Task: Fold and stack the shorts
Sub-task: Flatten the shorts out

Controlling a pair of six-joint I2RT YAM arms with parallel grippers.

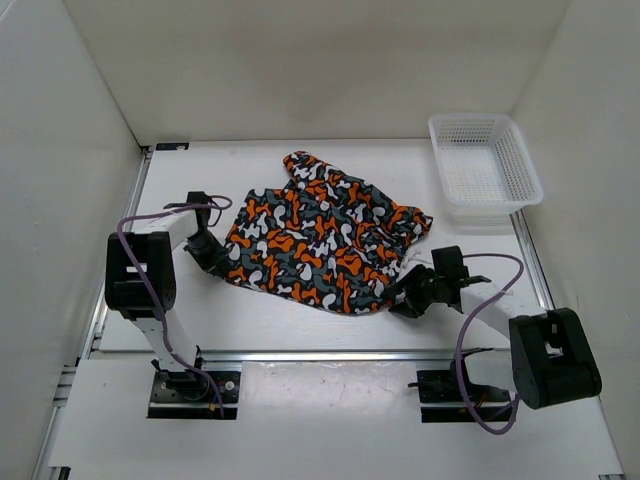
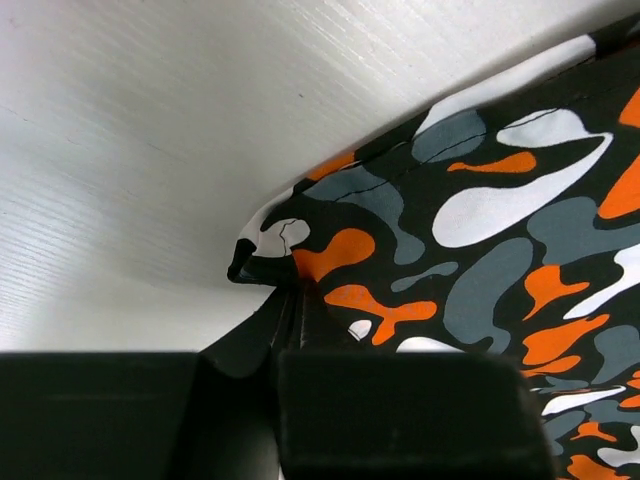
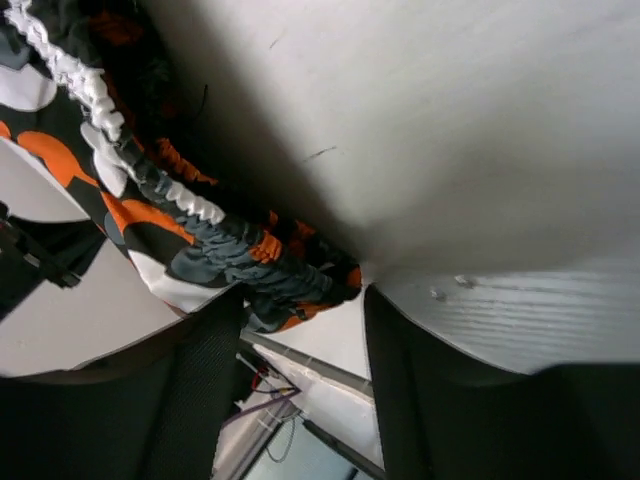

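One pair of shorts (image 1: 320, 235) lies loosely spread and not yet folded across the centre of the overhead view, with wrinkles along its right side. Its left edge is at the left gripper (image 1: 220, 262). In the left wrist view the fingers (image 2: 400, 415) are closed on a hem corner, which bunches where it enters them. The lower-right edge meets the right gripper (image 1: 405, 298). In the right wrist view the fingers (image 3: 190, 400) stand apart, and the gathered waistband (image 3: 240, 255) lies in the gap, unclamped. The table (image 1: 300, 330) carries the garment. The white mesh basket (image 1: 485, 165) sits at the upper right of the overhead frame, close beside the cloth.

Recommended procedure, as a judgement:
1. Close the right fingers fully on the waistband before any lift, taking all layers.
2. Raise both ends together, keeping the fabric taut between the grippers.
3. Lay one half squarely over the other.

An uneven lift is likely to skew the crease.
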